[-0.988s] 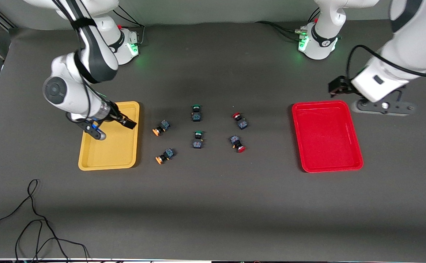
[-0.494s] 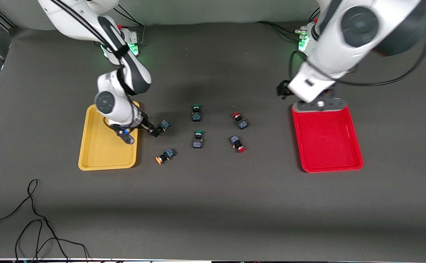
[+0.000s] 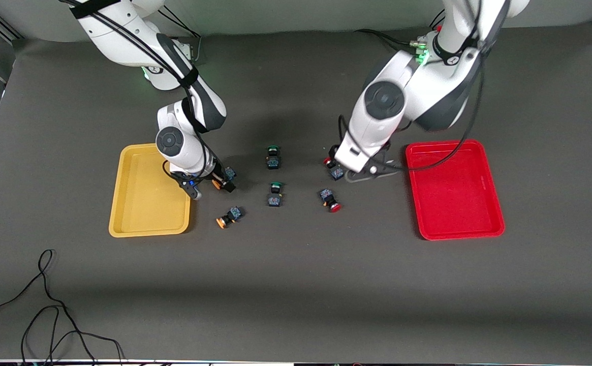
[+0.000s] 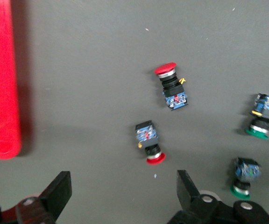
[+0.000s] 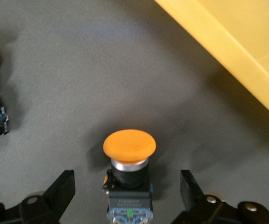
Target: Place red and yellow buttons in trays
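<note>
**Both grippers open over their first buttons: risk at closure**

Near: a yellow button and a red button lie untouched between the yellow tray and red tray. Farther: right gripper, jaws apart, straddles the other yellow button; left gripper, likewise open, hovers over the other red button. Off-centre closure could tip or eject these small bodies.

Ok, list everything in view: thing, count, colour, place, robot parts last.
yellow-capped buttons: 2, one between the right gripper's open fingers, one nearer the camera.
green-capped buttons: 2, mid-table, one, one nearer the camera.
red-capped buttons: 2, one under the left gripper, one nearer the camera.
yellow tray: 1, right arm's end.
red tray: 1, left arm's end.
cable: 1, black, table edge nearest the camera.
right gripper: open, around a yellow-capped button.
left gripper: open, over a red-capped button.
</note>
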Controlling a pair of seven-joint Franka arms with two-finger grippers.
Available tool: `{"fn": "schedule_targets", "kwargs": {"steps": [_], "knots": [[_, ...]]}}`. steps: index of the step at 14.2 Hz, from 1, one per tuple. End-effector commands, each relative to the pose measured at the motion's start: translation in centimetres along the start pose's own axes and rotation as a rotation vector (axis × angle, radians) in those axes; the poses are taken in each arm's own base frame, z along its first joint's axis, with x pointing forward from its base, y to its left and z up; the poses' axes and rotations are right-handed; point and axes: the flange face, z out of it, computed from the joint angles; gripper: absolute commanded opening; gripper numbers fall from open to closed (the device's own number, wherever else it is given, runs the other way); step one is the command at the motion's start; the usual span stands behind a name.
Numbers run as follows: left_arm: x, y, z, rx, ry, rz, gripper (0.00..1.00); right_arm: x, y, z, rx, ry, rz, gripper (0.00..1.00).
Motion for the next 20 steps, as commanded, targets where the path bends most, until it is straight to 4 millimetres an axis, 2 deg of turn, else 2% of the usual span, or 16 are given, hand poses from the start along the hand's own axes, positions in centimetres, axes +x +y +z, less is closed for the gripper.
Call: {"fn": "schedule_targets", "kwargs": {"steps": [1,3,4,6,8,9,11,12,13,14,16,18,20], "knots": [[-0.5,0.9,4.7,-0.009,0.008,-0.017,1.00,-0.1,0.2,0.5,0.016,0.002,0.029,0.77],[-1.4,0.6,8.3,-0.014,0.019,-0.013,1.00,-0.1,0.1,0.1,0.019,0.001,0.031,0.46],[-1.5,0.9,10.0,-0.017,0.024,-0.034,1.00,0.0,0.0,-0.4,0.024,0.001,0.027,0.35],[-1.2,1.1,12.9,-0.010,0.024,-0.059,1.00,0.0,-0.2,-2.5,0.014,-0.015,0.024,0.23],[-1.3,1.2,15.3,-0.001,0.011,-0.064,1.00,0.0,-0.9,-7.4,0.009,-0.040,0.012,0.22],[-1.6,1.4,16.3,0.002,0.007,-0.060,1.00,0.8,-1.0,-10.6,-0.004,-0.064,0.014,0.22],[-1.6,1.3,17.0,0.009,-0.002,-0.074,0.98,3.7,0.2,-16.7,-0.041,-0.123,-0.036,0.22],[-1.6,1.3,17.0,0.013,-0.004,-0.076,0.81,5.0,1.3,-18.9,-0.032,-0.130,-0.066,0.22],[-1.5,1.2,16.8,0.017,-0.010,-0.084,0.49,6.6,2.8,-20.4,-0.016,-0.129,-0.083,0.22],[-1.3,1.2,16.7,0.014,-0.007,-0.098,0.26,8.1,4.2,-21.4,-0.016,-0.142,-0.099,0.22],[-1.3,1.2,16.7,0.014,-0.008,-0.116,0.00,11.5,7.4,-22.2,-0.015,-0.172,-0.136,0.21],[-1.1,1.1,16.5,0.014,-0.009,-0.119,0.00,13.1,10.1,-19.9,-0.026,-0.196,-0.157,0.21],[0.0,0.7,14.6,0.007,0.001,-0.122,0.00,14.0,12.4,-16.8,-0.030,-0.199,-0.181,0.21]]}}
